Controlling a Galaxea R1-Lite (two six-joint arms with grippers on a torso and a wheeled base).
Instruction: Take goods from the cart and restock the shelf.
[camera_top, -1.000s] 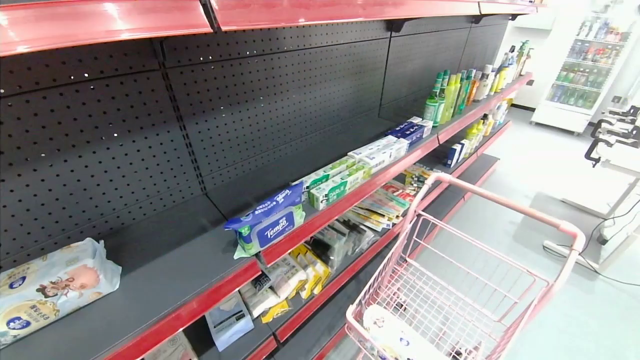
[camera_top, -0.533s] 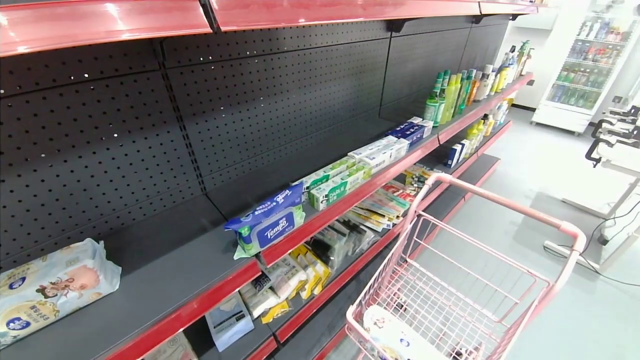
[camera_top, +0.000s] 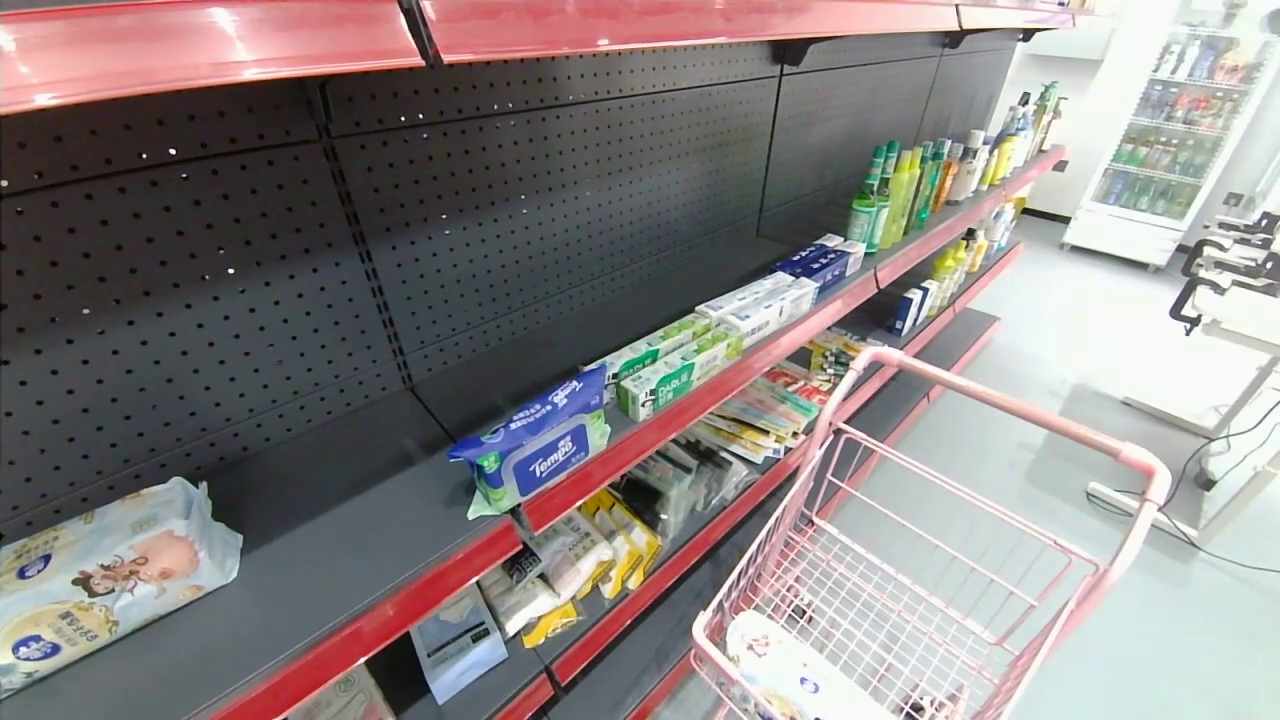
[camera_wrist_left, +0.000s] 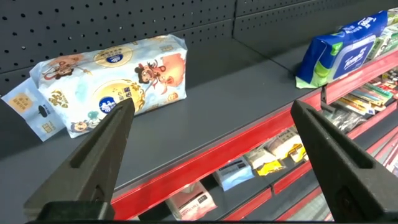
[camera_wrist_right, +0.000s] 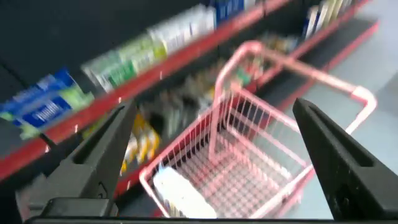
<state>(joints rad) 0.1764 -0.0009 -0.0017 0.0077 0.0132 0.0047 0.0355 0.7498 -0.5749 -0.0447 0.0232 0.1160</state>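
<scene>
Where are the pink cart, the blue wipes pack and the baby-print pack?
pink cart (camera_top: 1000, 405), head view, on its handle bar.
blue wipes pack (camera_top: 540, 445), head view, middle of its front label.
baby-print pack (camera_wrist_left: 118, 78), left wrist view, middle of its printed face.

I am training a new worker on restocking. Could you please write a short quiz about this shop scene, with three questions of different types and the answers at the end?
1. True or false: a white package lies in the pink cart.
2. On the shelf, what lies between the baby-print pack and the toothpaste boxes?
A) green bottles
B) blue wipes pack
C) yellow bags
3. Is the left gripper open or shut?

Key: 1 true; 2 B; 3 open.
</scene>
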